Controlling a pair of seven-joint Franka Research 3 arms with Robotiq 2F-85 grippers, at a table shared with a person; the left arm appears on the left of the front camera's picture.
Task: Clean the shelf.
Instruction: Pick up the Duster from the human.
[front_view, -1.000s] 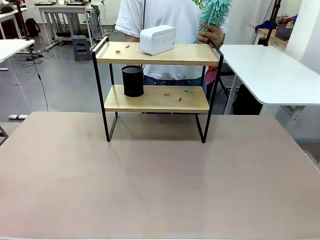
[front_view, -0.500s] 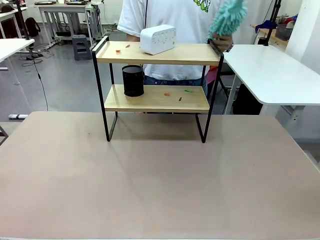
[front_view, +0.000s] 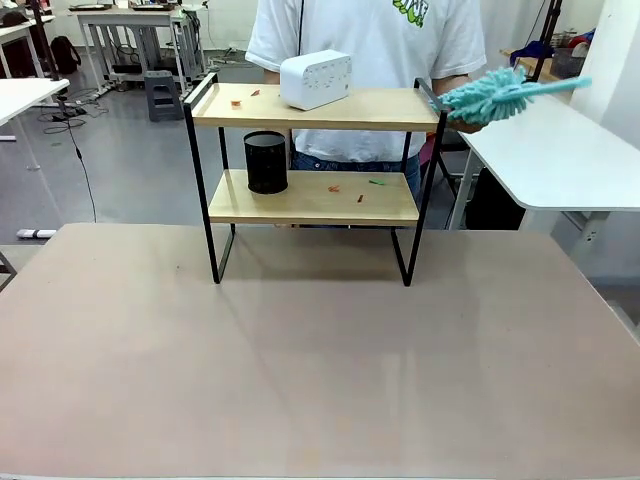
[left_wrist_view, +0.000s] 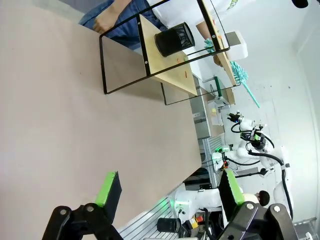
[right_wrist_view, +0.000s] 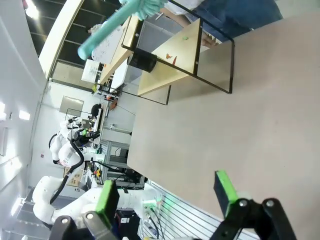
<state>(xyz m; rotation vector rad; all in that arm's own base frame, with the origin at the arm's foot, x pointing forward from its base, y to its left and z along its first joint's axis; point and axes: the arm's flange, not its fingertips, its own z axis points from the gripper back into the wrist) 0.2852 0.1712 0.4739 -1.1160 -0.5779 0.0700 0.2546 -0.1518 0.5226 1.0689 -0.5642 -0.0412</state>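
Swinging from upright to level, the duster (front_view: 495, 95) has been lowered by the person to 3 o'clock of the shelf's (front_view: 385, 108) top board, just beside the frame. Handover of the duster to the right hand is judged about to begin. Scraps (front_view: 334, 187) are noted on both boards, none yet cleared. The shelf is set at 12 o'clock on the bench (front_view: 300, 360). The left hand (left_wrist_view: 168, 186) and right hand (right_wrist_view: 165, 194) are held wide open above the bench, nothing gripped or touched.

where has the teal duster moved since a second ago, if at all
Yes. The teal duster swung down from upright above the top right corner of the shelf to nearly level, past its right end.
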